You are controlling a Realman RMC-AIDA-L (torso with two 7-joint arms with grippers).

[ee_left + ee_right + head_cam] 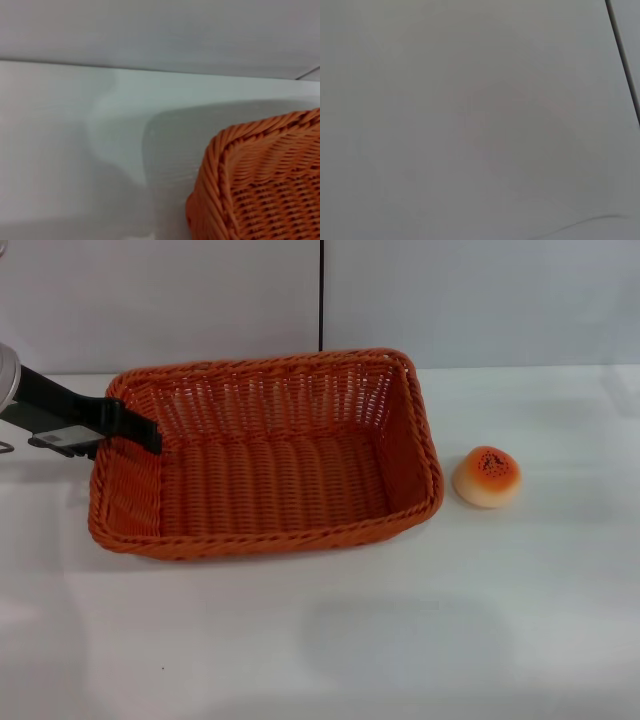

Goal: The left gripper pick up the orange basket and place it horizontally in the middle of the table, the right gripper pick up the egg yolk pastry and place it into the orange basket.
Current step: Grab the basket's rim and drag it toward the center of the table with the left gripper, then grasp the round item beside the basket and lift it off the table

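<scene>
A large orange basket [270,455] sits on a white desk [320,640], roughly central and lying slightly askew. The left end effector [135,430] reaches in from the left, its slim black fingers at the basket's left rim; whether they clamp the wicker cannot be told. A small egg yolk pastry [487,476] rests on the desk just beside the basket's right end. The right end effector is out of view. Judged step: positioning the basket. Squaring it level and releasing gently would keep the rim from dragging
</scene>
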